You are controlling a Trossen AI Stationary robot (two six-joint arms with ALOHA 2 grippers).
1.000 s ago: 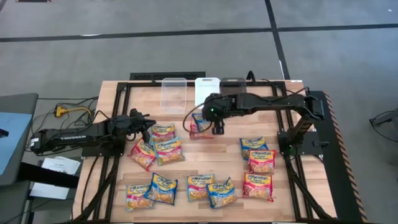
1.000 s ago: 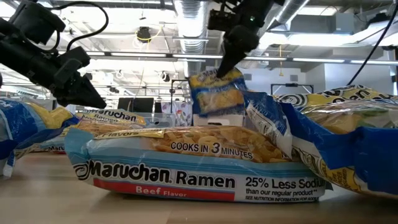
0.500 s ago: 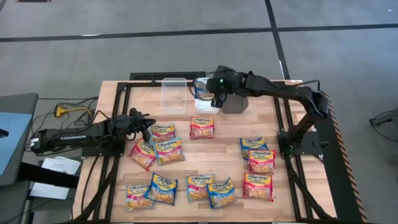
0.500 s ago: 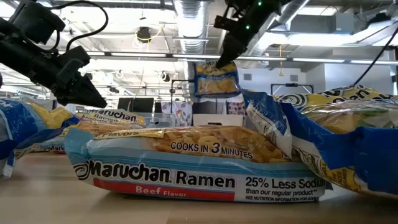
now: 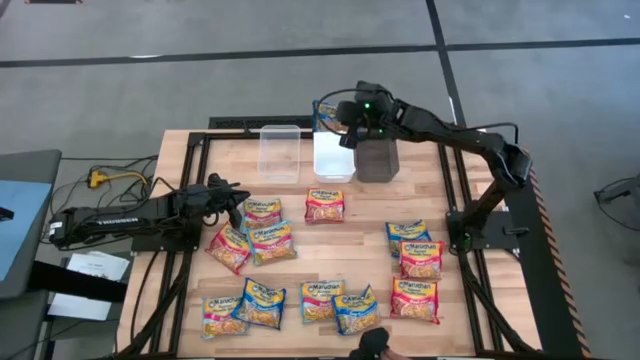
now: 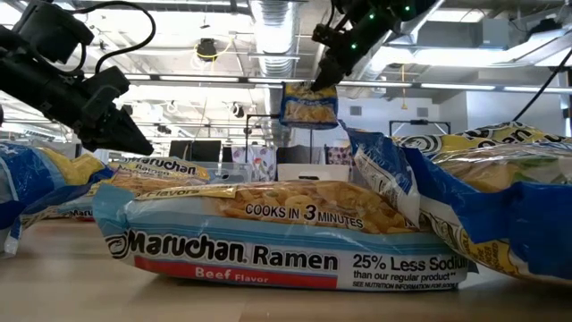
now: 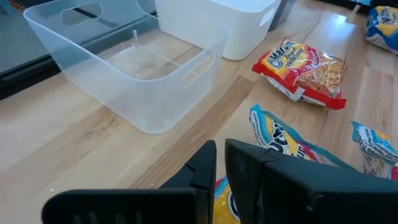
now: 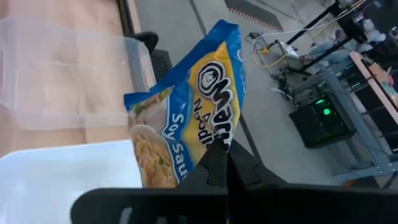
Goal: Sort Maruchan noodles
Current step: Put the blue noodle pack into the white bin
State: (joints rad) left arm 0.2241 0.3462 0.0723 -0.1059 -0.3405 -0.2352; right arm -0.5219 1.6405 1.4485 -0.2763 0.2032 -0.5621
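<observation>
My right gripper (image 5: pixel 345 128) is shut on a blue and yellow Maruchan packet (image 5: pixel 325 112) and holds it in the air over the far rim of the white bin (image 5: pixel 333 160). That packet also shows in the low view (image 6: pixel 308 105) and in the right wrist view (image 8: pixel 186 118). Several more red, blue and yellow packets lie flat on the table, among them a red one (image 5: pixel 325 205). My left gripper (image 5: pixel 236 200) stands shut and low at the left, beside a group of packets (image 5: pixel 255 232). Its shut fingers (image 7: pixel 211 168) touch nothing that I can see. My right gripper pinches the packet between its two fingers at an edge strip (image 8: pixel 217 140) near one upper corner (image 6: pixel 320 88). The fingers slant downward from the table's right. The packet hangs below them, clear of the bin and table, with its printed face toward the near side.
A clear bin (image 5: pixel 280 150) stands left of the white bin and a dark grey bin (image 5: pixel 377 160) stands right of it, in a row along the far edge. Packets lie in a near row (image 5: pixel 300 302) and a right group (image 5: pixel 412 255). Bare wood lies between them.
My right gripper has swung from above the red packet at mid-table toward the far edge and upward, tipping nearer to level. It carried the blue packet over the white bin to the bin's far rim. The packet has stayed hanging from the shut fingers.
</observation>
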